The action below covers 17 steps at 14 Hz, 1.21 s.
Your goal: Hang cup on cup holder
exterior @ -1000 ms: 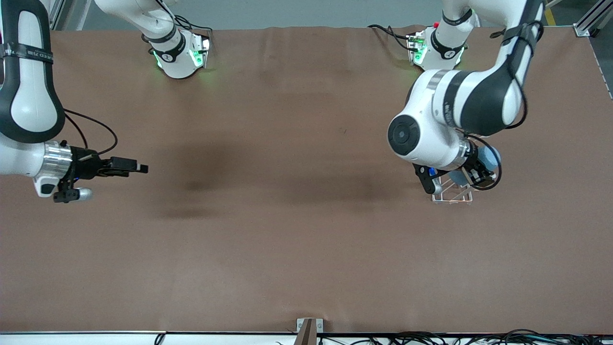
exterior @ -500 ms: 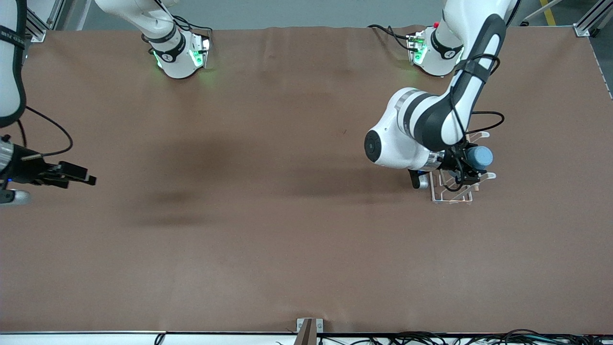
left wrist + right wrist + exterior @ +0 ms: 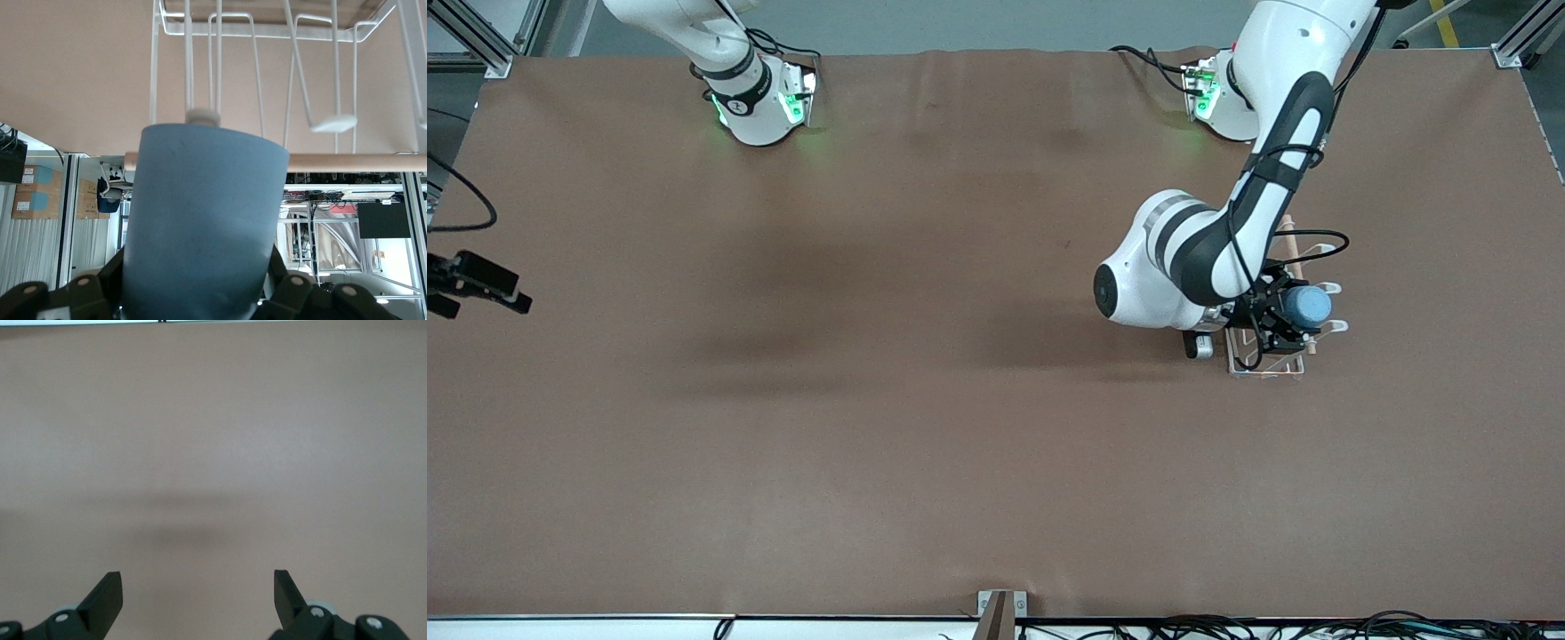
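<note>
One cup (image 3: 203, 227) in left gripper (image 3: 1285, 322) at cup holder (image 3: 313, 80).

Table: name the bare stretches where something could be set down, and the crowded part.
The table is bare between the cup holder and the right gripper, and along its camera edge. Crowded: the left gripper holding the cup at the rack.

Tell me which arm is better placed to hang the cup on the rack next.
Left. The left gripper already holds the cup over the cup holder; the right gripper is open at the table's other end.
</note>
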Tool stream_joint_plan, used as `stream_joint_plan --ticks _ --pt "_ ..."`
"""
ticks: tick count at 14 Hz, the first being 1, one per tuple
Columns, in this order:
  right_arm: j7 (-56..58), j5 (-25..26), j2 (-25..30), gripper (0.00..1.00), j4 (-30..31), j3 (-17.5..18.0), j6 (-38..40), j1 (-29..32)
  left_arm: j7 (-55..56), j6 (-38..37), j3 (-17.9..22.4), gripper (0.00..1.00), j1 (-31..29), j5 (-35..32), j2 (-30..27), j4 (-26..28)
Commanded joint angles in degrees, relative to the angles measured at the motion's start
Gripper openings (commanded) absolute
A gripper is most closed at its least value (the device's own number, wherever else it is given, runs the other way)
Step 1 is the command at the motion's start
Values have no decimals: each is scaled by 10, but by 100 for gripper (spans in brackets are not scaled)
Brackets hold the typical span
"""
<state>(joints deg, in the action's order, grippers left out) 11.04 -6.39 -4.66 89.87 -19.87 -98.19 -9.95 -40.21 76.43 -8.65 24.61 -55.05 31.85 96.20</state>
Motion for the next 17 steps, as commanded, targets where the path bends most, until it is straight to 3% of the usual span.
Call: stream_joint_plan --ticks 1,7,8,9,10,14,17 --pt "-44 27 42 100 18 56 26 32 3 3 -6 28 2 -15 10 -5" --pt "-93 56 111 100 82 173 26 102 9 35 -6 41 0 -14 24 -5" --pt "-106 58 111 100 82 179 33 105 19 36 -6 48 0 -14 28 -5" --pt "-107 58 111 100 81 180 36 107 25 36 -6 63 1 -14 30 -5" --pt "-108 58 111 100 80 181 37 116 34 36 -6 100 1 -14 30 -6" --pt "-109 52 107 100 74 190 36 133 51 35 -8 100 1 -3 23 -14" --pt "-105 55 101 100 36 190 44 129 52 35 -14 100 -7 62 8 -64"
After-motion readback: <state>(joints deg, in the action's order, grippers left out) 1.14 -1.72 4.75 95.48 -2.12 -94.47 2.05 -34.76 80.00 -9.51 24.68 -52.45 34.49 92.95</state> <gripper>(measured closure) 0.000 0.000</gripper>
